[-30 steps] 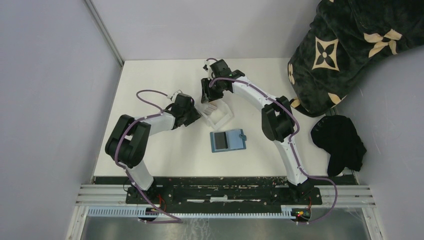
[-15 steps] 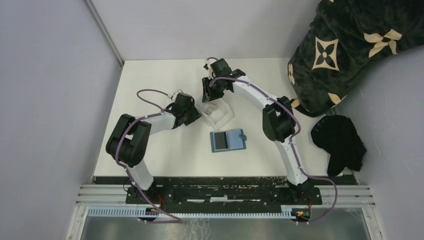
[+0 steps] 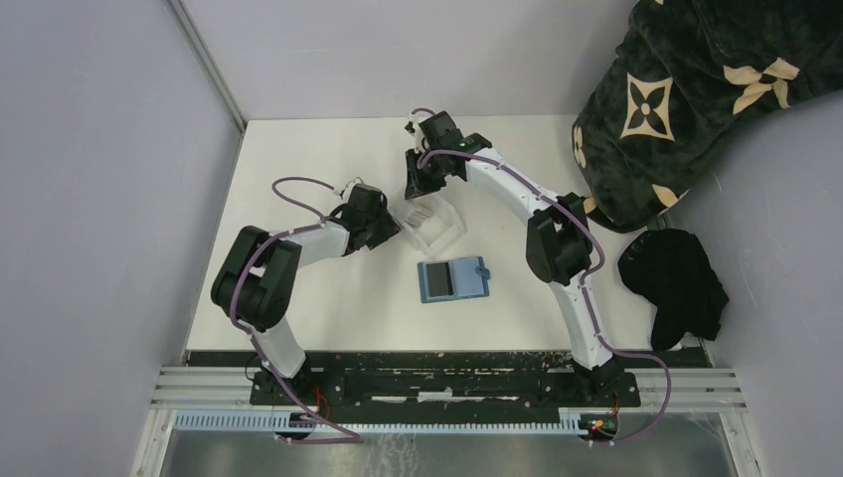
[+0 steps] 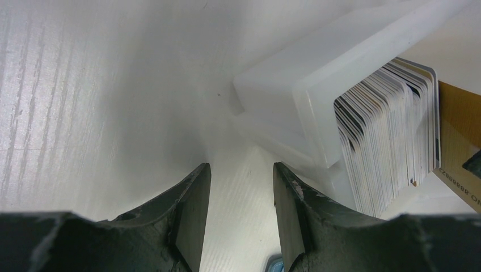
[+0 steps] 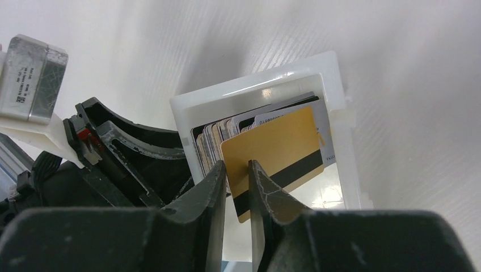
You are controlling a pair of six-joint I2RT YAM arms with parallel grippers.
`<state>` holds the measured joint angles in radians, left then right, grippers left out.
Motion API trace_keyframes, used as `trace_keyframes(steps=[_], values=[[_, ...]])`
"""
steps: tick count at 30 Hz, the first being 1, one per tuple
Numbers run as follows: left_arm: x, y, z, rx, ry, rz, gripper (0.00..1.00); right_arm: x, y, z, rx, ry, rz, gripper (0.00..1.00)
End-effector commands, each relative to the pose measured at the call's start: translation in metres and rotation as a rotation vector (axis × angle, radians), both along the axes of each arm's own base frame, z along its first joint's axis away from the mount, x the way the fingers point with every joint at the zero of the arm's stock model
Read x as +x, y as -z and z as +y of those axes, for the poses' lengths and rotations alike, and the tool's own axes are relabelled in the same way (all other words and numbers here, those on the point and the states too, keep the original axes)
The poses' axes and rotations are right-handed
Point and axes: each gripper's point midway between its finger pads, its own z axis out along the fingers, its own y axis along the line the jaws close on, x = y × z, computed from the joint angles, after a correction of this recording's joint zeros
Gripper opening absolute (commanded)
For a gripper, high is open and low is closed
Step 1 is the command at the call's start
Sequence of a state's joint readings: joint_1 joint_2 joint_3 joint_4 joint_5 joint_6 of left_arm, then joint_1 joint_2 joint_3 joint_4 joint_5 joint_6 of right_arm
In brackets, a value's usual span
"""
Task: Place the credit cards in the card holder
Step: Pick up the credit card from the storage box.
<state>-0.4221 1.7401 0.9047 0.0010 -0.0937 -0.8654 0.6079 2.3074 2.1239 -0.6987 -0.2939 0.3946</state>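
**A:** How did the right fingers (image 5: pixel 212 192) stand?

**B:** They were black, scuffed hard plastic, drawn close with a slim gap between them. The left edge of the gold card (image 5: pixel 278 141) showed in that gap. I couldn't tell whether they pressed on it.

**A:** And the card itself?

**B:** It was thin and glossy, with rounded corners and a black stripe along its lower edge. It leaned at one end of a packed stack (image 4: pixel 380 136) of grey and white cards. They all stood on edge in a tray (image 5: pixel 255 82) of clear plastic with frosted, boxy walls.

**A:** The left fingers (image 4: pixel 193 209)?

**B:** The same dark plastic, curved inward and spread apart, with the table (image 4: pixel 113 85) showing between them. The tray's corner lay just beyond their tips, toward 1 o'clock in the wrist view.

**A:** How were the arms posed?

**B:** From above, the right gripper (image 3: pixel 418 189) hung over the tray's 12 o'clock end. Its white forearm ran back toward 4 o'clock to a black elbow, then down to the base. The left gripper (image 3: pixel 383 224) sat low at the tray's 9 o'clock side. Its forearm ran back toward 8 o'clock to a sharply folded elbow.

**A:** Where was the holder (image 3: pixel 454 280)?

**B:** It lay open and flat on the white table, at 6 o'clock from the tray and apart from it. It was teal and rectangular, with a small tab on its 3 o'clock edge. Both grippers were well away from it.
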Motion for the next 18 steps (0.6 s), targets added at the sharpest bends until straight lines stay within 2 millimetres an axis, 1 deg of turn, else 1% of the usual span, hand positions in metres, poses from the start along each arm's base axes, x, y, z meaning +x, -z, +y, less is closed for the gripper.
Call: trace_keyframes(steps=[1, 6, 10, 14, 18], values=[[0.017, -0.017, -0.010, -0.018, 0.034, -0.069, 0.53, -0.008, -0.040, 0.005, 0.036, -0.023, -0.052, 0.22], [0.018, -0.020, -0.010, -0.023, 0.034, -0.075, 0.53, -0.008, -0.045, -0.005, -0.032, -0.013, -0.102, 0.13], [0.018, -0.024, -0.010, -0.023, 0.034, -0.083, 0.53, -0.002, -0.055, -0.017, -0.117, 0.021, -0.180, 0.02], [0.019, -0.035, -0.007, -0.011, 0.035, -0.106, 0.53, 0.004, -0.071, -0.032, -0.173, 0.060, -0.255, 0.01], [0.020, -0.052, -0.001, 0.021, 0.041, -0.142, 0.55, 0.004, -0.092, -0.044, -0.191, 0.088, -0.314, 0.01]])
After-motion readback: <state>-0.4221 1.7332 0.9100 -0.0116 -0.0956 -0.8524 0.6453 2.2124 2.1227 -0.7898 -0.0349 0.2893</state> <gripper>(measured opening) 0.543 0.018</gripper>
